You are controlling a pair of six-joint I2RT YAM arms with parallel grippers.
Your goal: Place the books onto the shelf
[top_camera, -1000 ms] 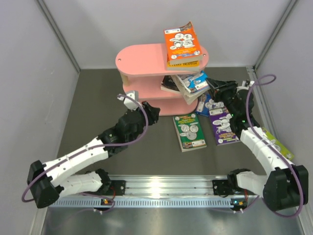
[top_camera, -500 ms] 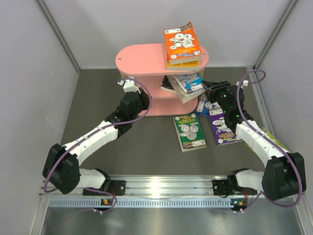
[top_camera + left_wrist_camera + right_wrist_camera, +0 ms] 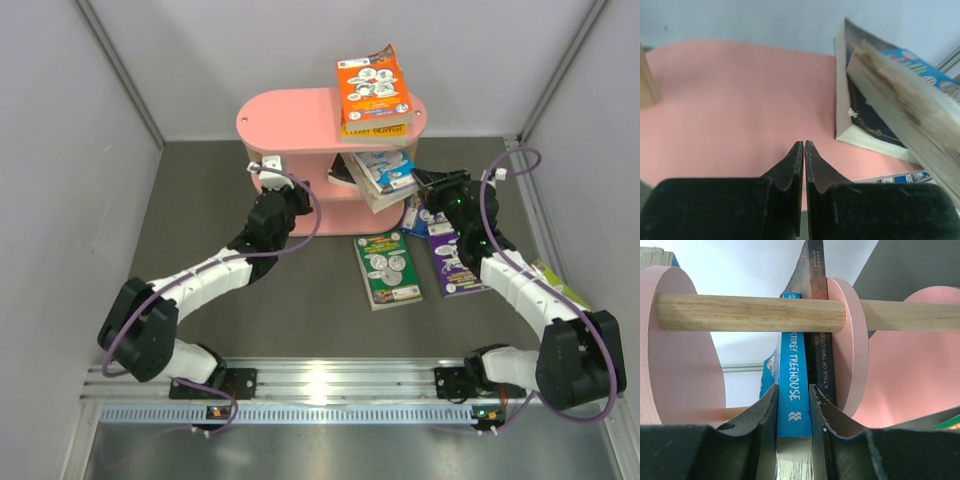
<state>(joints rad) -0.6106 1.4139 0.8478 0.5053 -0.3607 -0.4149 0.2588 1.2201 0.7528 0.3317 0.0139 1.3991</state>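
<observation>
The right fingers clamp a blue-spined book, which touches a dark book on the middle tier of the pink shelf. The left fingers, together and empty, hover over that tier. A green book lies on the bench, at five o'clock from the shelf.

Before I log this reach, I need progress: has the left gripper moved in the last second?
Yes. The left gripper went up the top view, from beside the shelf to over its middle board; jaws shut.
</observation>
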